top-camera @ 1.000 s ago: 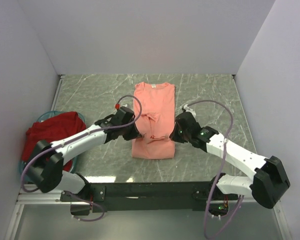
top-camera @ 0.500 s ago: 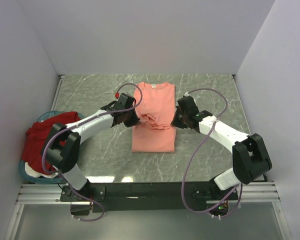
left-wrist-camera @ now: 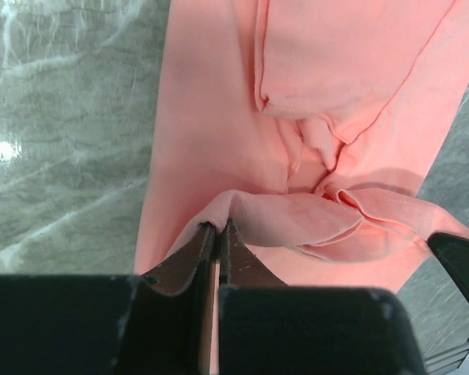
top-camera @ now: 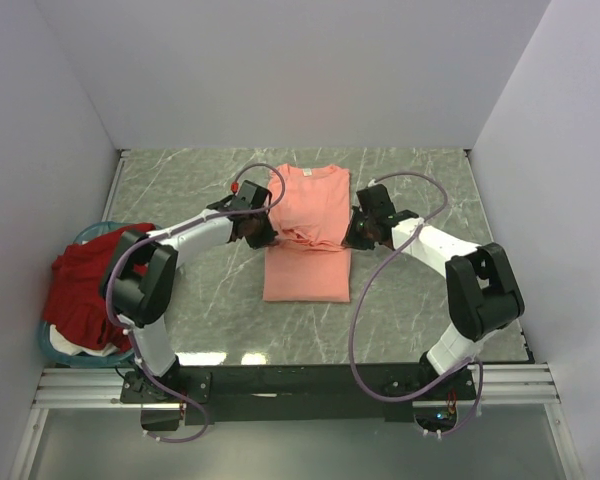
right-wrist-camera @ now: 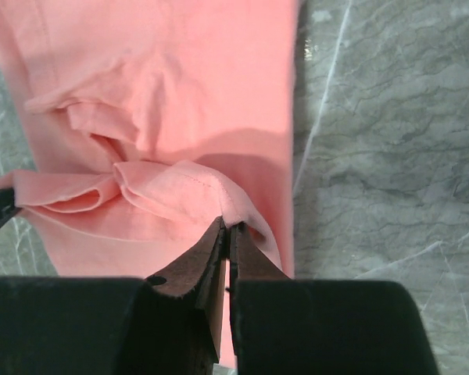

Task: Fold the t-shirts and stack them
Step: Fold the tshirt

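My left gripper (left-wrist-camera: 217, 228) and right gripper (right-wrist-camera: 225, 228) each pinch a raised fold of the salmon-pink t-shirt (top-camera: 308, 280) lying on the worktop (top-camera: 420, 190). It's limp, light cotton that sags between them, so outer edges seem the best hold.

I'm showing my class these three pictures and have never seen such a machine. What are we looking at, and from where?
Two robot arms are bolted at the near edge of a marbled table. The wide picture looks down from above and behind them; each close-up comes from a camera on one wrist. On the table lies a salmon-pink t-shirt, partly folded. The left pincer and right pincer are each shut on a raised fold of it, one at each side. At the left, a dark red t-shirt is heaped in a teal basket.
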Tool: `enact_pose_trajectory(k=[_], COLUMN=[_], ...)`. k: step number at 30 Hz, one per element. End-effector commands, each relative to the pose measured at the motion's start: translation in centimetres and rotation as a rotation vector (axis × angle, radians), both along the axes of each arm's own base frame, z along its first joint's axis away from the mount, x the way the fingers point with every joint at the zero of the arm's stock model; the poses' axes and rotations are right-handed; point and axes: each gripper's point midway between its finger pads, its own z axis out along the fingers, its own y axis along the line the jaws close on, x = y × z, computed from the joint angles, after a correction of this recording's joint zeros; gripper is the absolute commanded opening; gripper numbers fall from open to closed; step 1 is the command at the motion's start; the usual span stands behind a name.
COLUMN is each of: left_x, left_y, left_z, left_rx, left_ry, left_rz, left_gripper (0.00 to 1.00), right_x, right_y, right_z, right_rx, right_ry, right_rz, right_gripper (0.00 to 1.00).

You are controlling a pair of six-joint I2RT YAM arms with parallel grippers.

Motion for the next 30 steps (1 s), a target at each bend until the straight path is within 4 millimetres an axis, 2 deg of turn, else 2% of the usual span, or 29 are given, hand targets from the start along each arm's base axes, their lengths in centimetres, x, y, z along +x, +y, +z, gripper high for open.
enact_pose_trajectory(k=[1, 8, 10, 12, 13, 14, 15, 16, 18, 20, 23, 24, 26, 30], left_x=[1.7, 2.4, 2.7, 2.8, 2.9, 3.0, 3.0, 3.2, 3.1, 3.3, 2.5, 2.2, 1.2, 0.0], left_y=[-0.5, -0.5, -0.5, -0.5, -0.5, -0.4, -0.3, -0.1, 0.2, 0.6, 0.5, 0.3, -0.6, -3.5], left_z=[1.7, 1.7, 2.0, 2.3, 2.6, 3.0, 3.3, 4.0, 4.9, 6.3, 7.5, 7.6, 7.1, 5.8], left_rx=[-0.021, -0.017, -0.017, -0.017, -0.018, -0.019, -0.017, -0.014, -0.005, 0.003, -0.008, -0.013, -0.012, -0.026], left_ry=[-0.054, -0.061, -0.069, -0.077, -0.084, -0.094, -0.098, -0.117, -0.133, -0.168, -0.188, -0.191, -0.182, -0.157], left_rz=[-0.021, -0.036, -0.04, -0.051, -0.058, -0.062, -0.066, -0.069, -0.076, -0.079, -0.087, -0.097, -0.121, -0.191], left_gripper=[0.01, 0.01, 0.06, 0.11, 0.15, 0.18, 0.23, 0.32, 0.46, 0.51, 0.47, 0.42, 0.34, 0.15], right_x=[2.3, 3.0, 3.2, 3.3, 3.4, 3.3, 3.6, 3.6, 3.5, 3.2, 2.1, 1.7, 1.0, 0.4], right_y=[0.3, 0.0, 0.0, 0.0, -0.1, -0.1, -0.3, -0.3, -0.7, -1.1, -0.7, -0.4, 0.5, 1.8], right_z=[1.7, 1.3, 1.5, 1.8, 2.0, 2.4, 2.9, 3.2, 4.3, 5.6, 6.7, 6.8, 7.4, 6.8], right_rx=[0.027, 0.033, 0.039, 0.041, 0.038, 0.034, 0.03, 0.022, 0.01, 0.005, 0.024, 0.022, 0.022, 0.011], right_ry=[-0.067, -0.056, -0.058, -0.062, -0.065, -0.069, -0.08, -0.087, -0.103, -0.136, -0.165, -0.169, -0.193, -0.188], right_rz=[0.009, 0.007, 0.01, 0.012, 0.011, 0.013, 0.009, 0.012, 0.006, 0.002, 0.018, 0.024, 0.042, 0.076], right_gripper=[0.0, 0.0, 0.01, 0.14, 0.26, 0.32, 0.37, 0.43, 0.47, 0.47, 0.45, 0.45, 0.42, 0.39])
